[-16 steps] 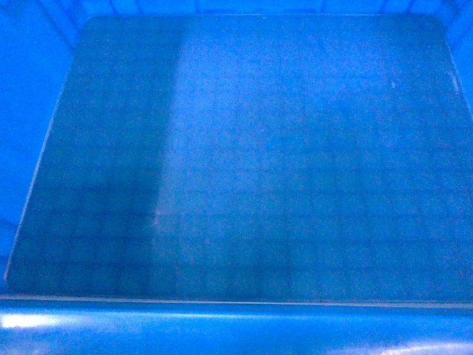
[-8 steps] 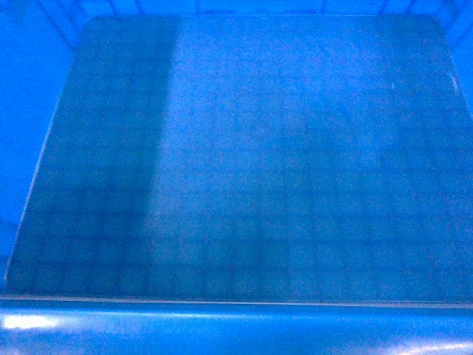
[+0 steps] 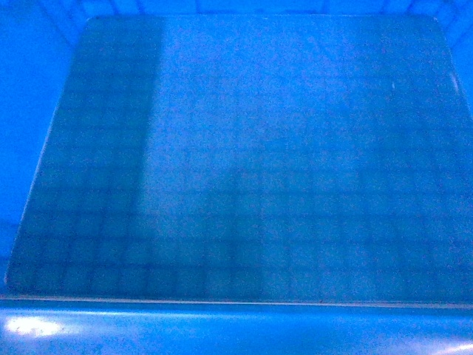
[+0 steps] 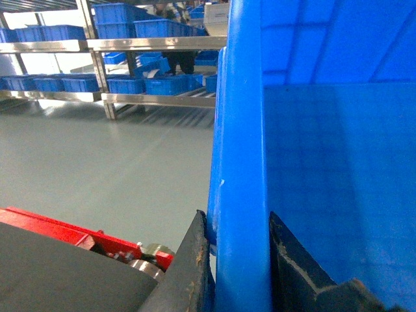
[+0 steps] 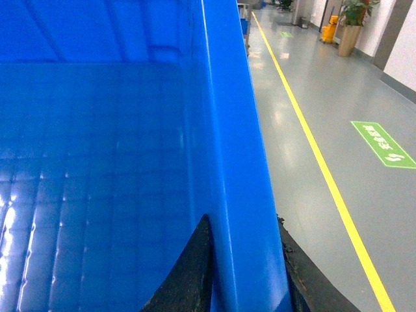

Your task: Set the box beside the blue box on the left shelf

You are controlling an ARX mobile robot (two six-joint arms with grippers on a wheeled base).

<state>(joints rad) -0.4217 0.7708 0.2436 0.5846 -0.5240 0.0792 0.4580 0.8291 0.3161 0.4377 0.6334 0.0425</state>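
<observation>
Carry phase. The box [image 3: 244, 163] fills the head view, only its gridded floor and near rim visible; nothing inside it. It is held up off the floor between the two arms, well short of any rack.

Left hand [image 4: 237, 260]: clamped on the box's left wall, one finger outside, one inside, rim running straight up between them. Right hand [image 5: 244, 266]: clamped likewise on the right wall, dark fingers either side of the rim.

Left wrist view: grey floor [image 4: 104, 162] beside the box, a red frame [image 4: 71, 234] low and near, and far off metal racks [image 4: 130, 45] loaded with blue crates [image 4: 65, 84]. Whether one of these is the left shelf, I cannot tell. Right wrist view: open aisle with a yellow line [image 5: 312, 149], a green floor marking [image 5: 383, 144] and a potted plant [image 5: 354, 19] far off.

Judgement on doing this step well:
- Keep both grips equal and the box level; a rim pinch could let a wide crate tip or slip.
- Head camera is blinded by the box, so the wrist views are the only guide for the approach.
- Come in square to the rollers, set down beside the blue box already there, not against it.
- Release only once the base rests fully; rollers may let it creep.
</observation>
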